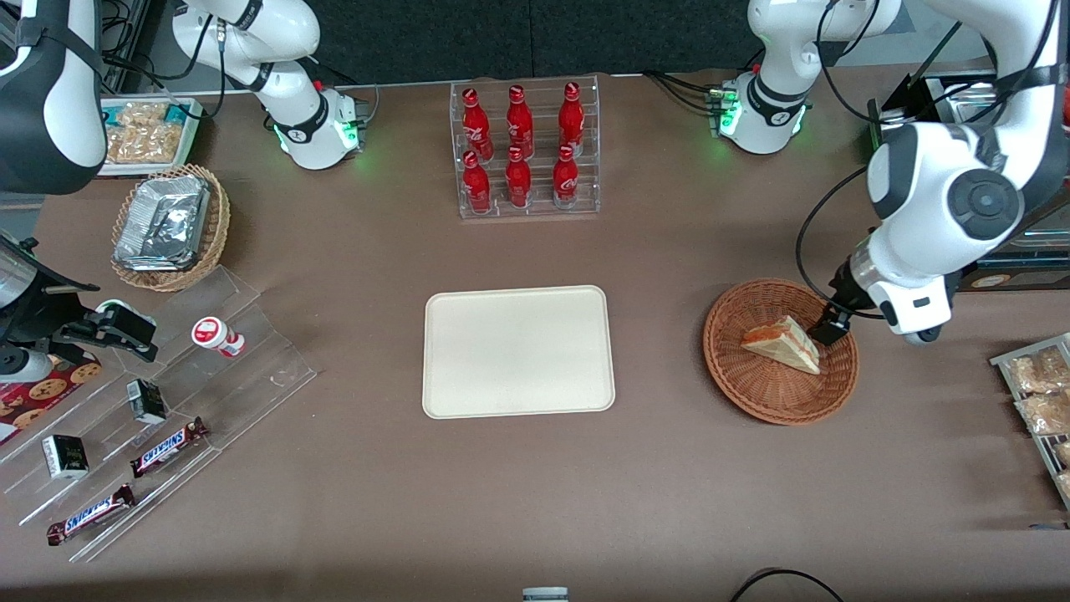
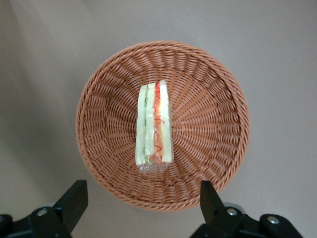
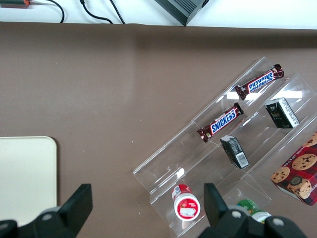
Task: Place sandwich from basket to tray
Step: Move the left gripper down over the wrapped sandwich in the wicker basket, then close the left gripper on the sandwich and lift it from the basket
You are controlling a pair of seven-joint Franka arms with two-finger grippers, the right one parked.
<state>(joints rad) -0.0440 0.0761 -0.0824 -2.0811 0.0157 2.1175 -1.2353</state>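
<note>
The sandwich (image 1: 782,344), a small wedge of white bread with orange-red and pale green layers in clear wrap, lies in the round reddish-brown wicker basket (image 1: 736,368) toward the working arm's end of the table. In the left wrist view the sandwich (image 2: 154,126) lies in the middle of the basket (image 2: 213,124). My left gripper (image 2: 143,203) hangs above the basket's rim, open and empty, with its black fingers (image 2: 74,198) wide apart. In the front view the gripper (image 1: 832,328) is over the basket beside the sandwich. The cream-beige tray (image 1: 518,351) lies flat and bare at the table's middle.
A clear rack of red bottles (image 1: 525,150) stands farther from the front camera than the tray. A tan basket with foil trays (image 1: 167,226) and a clear stepped stand with candy bars (image 1: 167,443) lie toward the parked arm's end. Packaged snacks (image 1: 1036,393) lie near the working arm's edge.
</note>
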